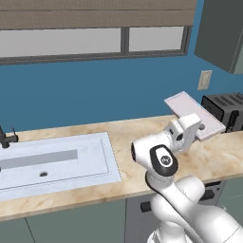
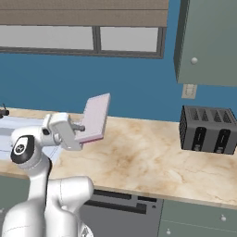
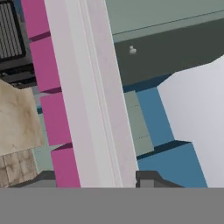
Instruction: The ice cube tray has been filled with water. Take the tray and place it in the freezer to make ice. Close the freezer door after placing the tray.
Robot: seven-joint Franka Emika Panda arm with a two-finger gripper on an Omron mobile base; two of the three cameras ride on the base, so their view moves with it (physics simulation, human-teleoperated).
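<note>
The gripper point(image 2: 82, 131) is clamped on one end of the ice cube tray point(image 2: 96, 116), holding it tilted above the marble worktop point(image 2: 148, 162), left of the toaster point(image 2: 208, 129).

I see my arm point(image 1: 190, 209) as a chain of glossy white rounded shells, thick and bulbous near the bottom and slimmer higher up. Dark seams separate the segments. One joint point(image 1: 163, 160) carries a black oval cap with a small round white emblem at its centre; from the right base camera the same kind of black cap with a pale mark sits on a rounded white joint point(image 2: 23, 149). The hand block point(image 1: 186, 129) is white and boxy with softened edges, a small dark round detail on its side and a short grey stub point(image 2: 78, 127). On the hand camera, one dark grey fingertip point(image 3: 151, 178) looks squared and blocky
</note>
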